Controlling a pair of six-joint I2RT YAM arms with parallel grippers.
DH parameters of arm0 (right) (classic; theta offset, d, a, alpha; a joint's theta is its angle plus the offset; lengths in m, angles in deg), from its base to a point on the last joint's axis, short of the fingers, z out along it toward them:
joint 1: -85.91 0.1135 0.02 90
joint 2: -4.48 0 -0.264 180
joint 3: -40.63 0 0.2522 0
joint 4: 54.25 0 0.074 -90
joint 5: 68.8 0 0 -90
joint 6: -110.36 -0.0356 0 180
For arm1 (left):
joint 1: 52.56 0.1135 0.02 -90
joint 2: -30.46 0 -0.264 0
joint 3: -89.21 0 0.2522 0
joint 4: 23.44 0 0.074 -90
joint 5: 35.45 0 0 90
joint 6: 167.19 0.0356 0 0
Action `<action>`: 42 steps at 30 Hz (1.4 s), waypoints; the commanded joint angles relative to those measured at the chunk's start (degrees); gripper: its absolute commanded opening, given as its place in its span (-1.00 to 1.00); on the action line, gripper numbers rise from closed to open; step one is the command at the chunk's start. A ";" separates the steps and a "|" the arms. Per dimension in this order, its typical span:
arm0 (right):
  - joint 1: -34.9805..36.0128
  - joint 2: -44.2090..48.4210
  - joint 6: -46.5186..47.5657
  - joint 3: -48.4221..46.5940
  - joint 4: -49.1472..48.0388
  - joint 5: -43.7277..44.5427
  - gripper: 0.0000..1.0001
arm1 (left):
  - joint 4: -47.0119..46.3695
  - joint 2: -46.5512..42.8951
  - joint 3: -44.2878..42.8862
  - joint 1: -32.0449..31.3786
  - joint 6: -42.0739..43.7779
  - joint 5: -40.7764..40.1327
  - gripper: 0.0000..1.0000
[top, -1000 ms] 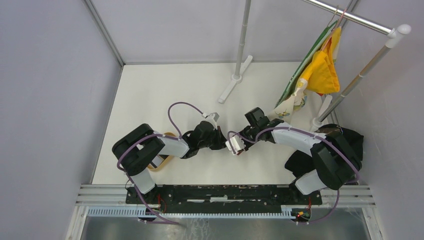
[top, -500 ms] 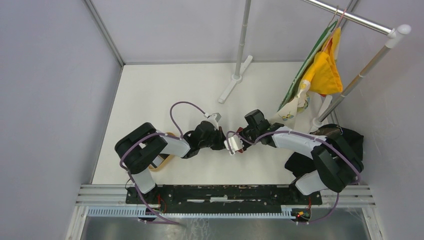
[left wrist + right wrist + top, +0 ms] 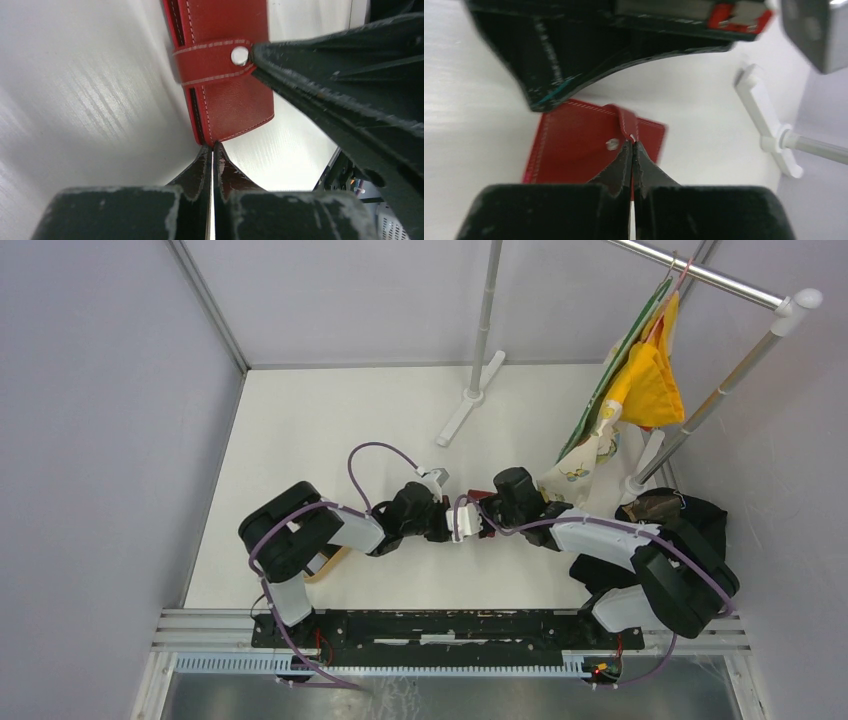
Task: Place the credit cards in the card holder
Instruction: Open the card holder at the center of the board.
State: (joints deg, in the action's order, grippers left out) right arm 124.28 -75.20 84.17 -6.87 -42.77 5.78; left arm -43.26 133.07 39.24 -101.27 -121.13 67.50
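Card holder (image 3: pixel 227 102) is lying closed on the bench (image 3: pixel 330 430), about midway between the left and right edges and nearer the near edge than the far one. Red leather outer face is showing upward, and the snap tab (image 3: pixel 207 65) is unsnapped and lifted off it with the metal snap (image 3: pixel 239 55) showing.

Left gripper (image 3: pixel 212 150) is coming at the holder from the left side. Its fingers (image 3: pixel 196 175) are pressing together with no gap between them, and the tips are sitting right at the holder's stitched edge, at or touching it. Cannot tell if any leather is caught between them.

Right gripper (image 3: pixel 632 146) is coming in from the opposite side, and the two grippers are facing each other across the holder. Its fingers (image 3: pixel 651 172) are also lying flat against each other, tips meeting at the end of the tab, just beside the snap. In the left wrist view one right finger is touching the snap itself. Whether the tab is pinched between the tips is not clear.

A tan tray (image 3: pixel 322 568) is lying partly under the left arm near the bench's left edge, well apart from the holder.
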 commanded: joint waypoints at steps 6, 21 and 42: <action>0.91 3.19 -4.55 -0.36 -11.66 5.71 -1.00 | 9.47 2.63 0.22 -0.95 5.07 0.09 -0.96; -6.66 -0.99 -11.70 -16.11 15.38 -10.05 -1.00 | 32.56 -8.09 -10.67 1.65 21.20 -12.72 -0.35; -11.61 11.13 -29.28 -13.98 16.86 -21.62 -1.00 | 8.63 -28.82 8.47 6.88 3.30 2.01 0.09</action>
State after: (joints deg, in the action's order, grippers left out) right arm 112.52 -68.23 57.66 -21.29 -21.92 -12.31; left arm -26.22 106.16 46.08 -94.17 -112.94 66.78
